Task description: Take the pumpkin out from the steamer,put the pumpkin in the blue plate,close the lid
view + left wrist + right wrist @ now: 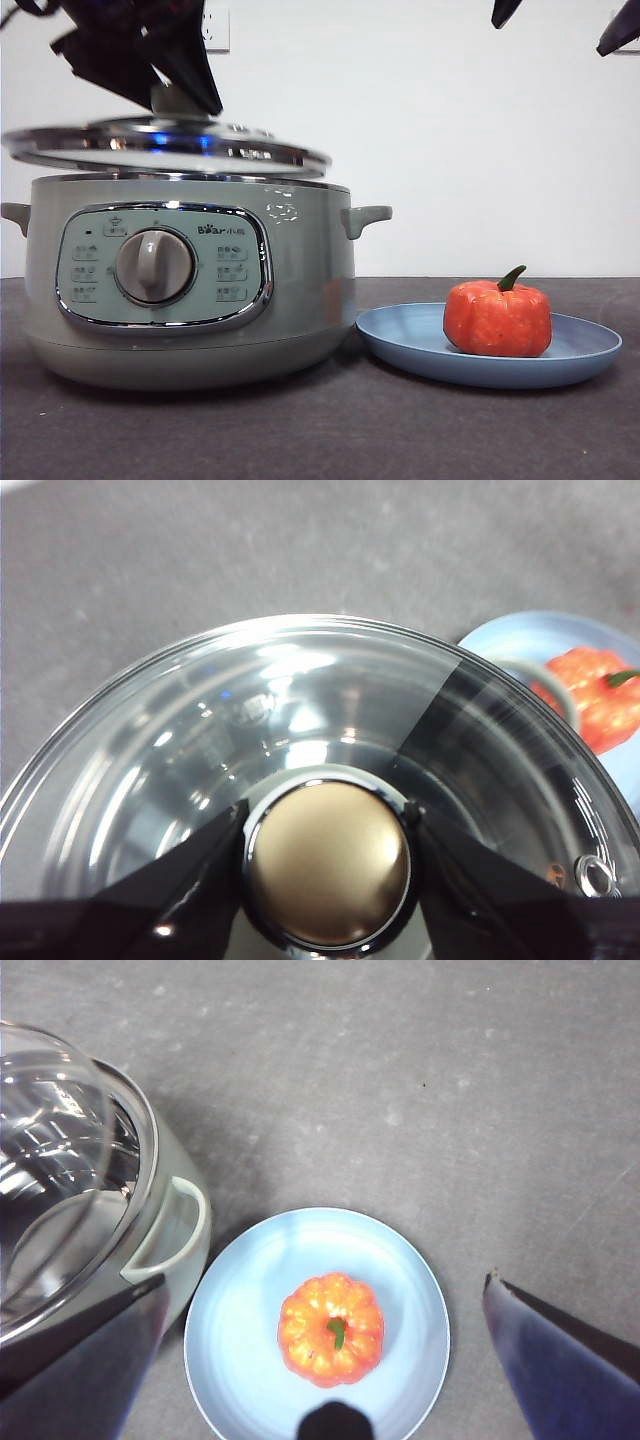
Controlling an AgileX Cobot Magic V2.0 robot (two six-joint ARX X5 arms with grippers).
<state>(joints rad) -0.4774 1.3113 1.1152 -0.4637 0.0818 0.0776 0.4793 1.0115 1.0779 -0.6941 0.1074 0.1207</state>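
The sage-green steamer (pixel 190 290) stands at the left of the table. My left gripper (pixel 175 95) is shut on the knob (pixel 328 864) of the glass lid (pixel 165 145). It holds the lid slightly tilted just above the pot's chrome rim. The orange-red pumpkin (pixel 497 318) with its green stem sits in the blue plate (pixel 585 352) right of the pot. It also shows in the right wrist view (pixel 331 1328) in the plate (pixel 245 1310). My right gripper (pixel 320 1360) is open and empty, high above the plate; its tips show at the top right in the front view (pixel 565 20).
The dark grey tabletop (pixel 320 430) runs across the front. A white wall with a socket (pixel 215 28) stands behind. The pot's side handle (pixel 175 1230) reaches close to the plate's edge.
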